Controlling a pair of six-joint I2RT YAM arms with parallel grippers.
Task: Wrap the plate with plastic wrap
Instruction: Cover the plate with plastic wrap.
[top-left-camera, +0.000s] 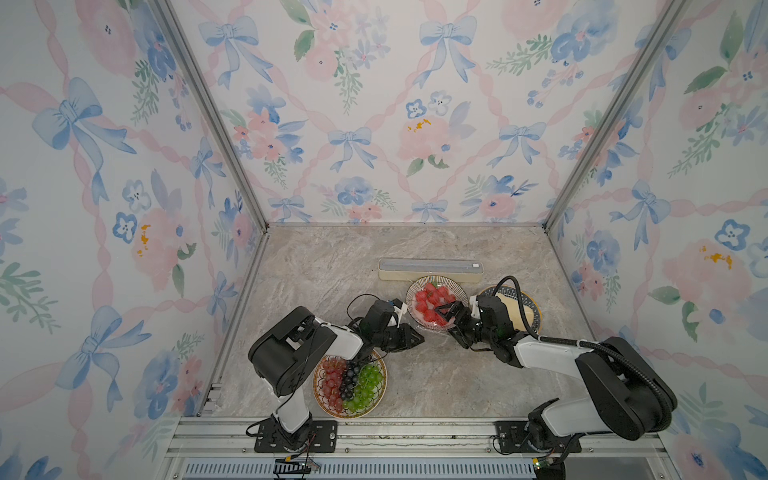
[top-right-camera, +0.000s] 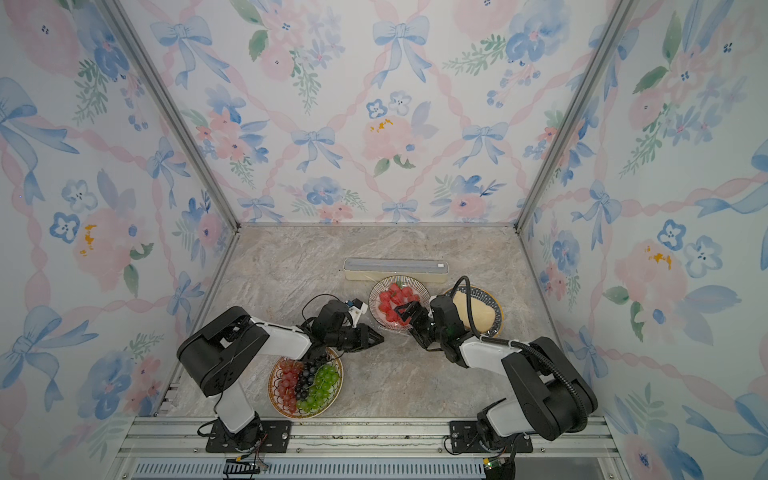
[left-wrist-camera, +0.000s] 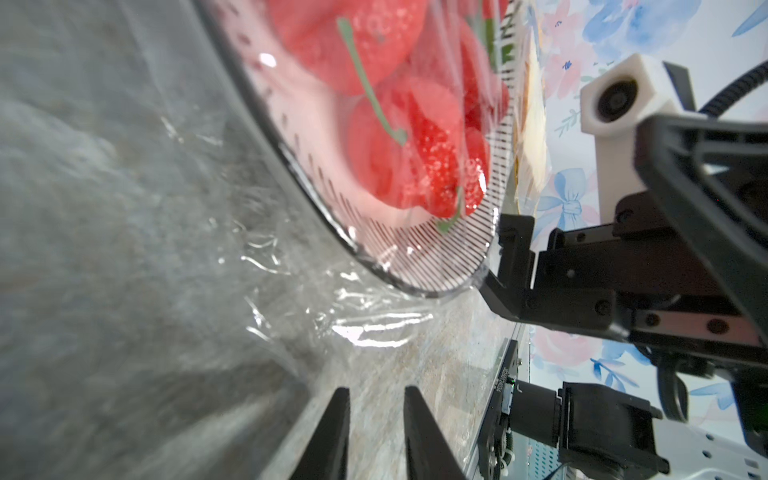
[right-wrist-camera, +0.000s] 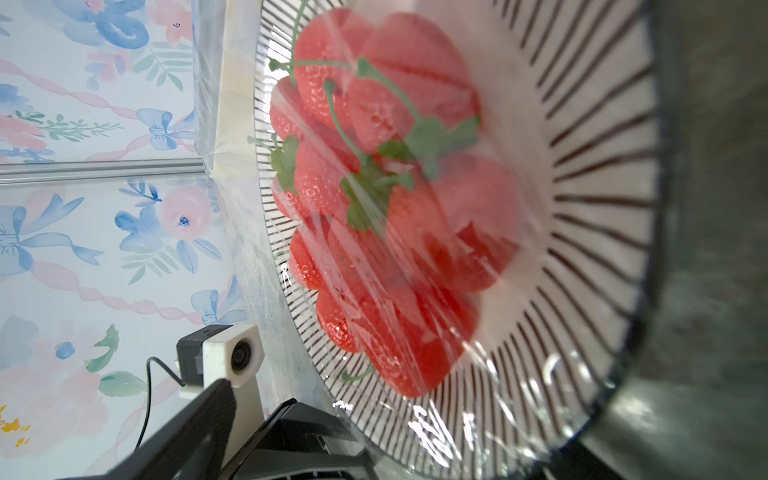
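Note:
The plate (top-left-camera: 432, 281) (top-right-camera: 398, 279) has a black-striped rim and holds red strawberries (top-left-camera: 432, 301). Clear plastic wrap (right-wrist-camera: 436, 432) is stretched over it, and its crinkled edge (left-wrist-camera: 374, 328) lies on the table by the rim. Behind the plate lies the long cream box (top-left-camera: 430, 268) (top-right-camera: 395, 268). My left gripper (top-left-camera: 419, 338) (top-right-camera: 380, 338) (left-wrist-camera: 374, 388) sits low at the plate's near-left edge. Its fingers stand narrowly apart with only bare table between them. My right gripper (top-left-camera: 446, 322) (top-right-camera: 405, 322) is wide open over the plate's near-right rim. Its own fingers do not show in the right wrist view.
A plate of red, dark and green grapes (top-left-camera: 384, 386) (top-right-camera: 338, 386) lies under the left arm near the front edge. A dark-rimmed plate with a pale yellow lump (top-left-camera: 534, 309) (top-right-camera: 498, 316) stands just right of the strawberry plate, behind the right wrist. Flowered walls enclose three sides.

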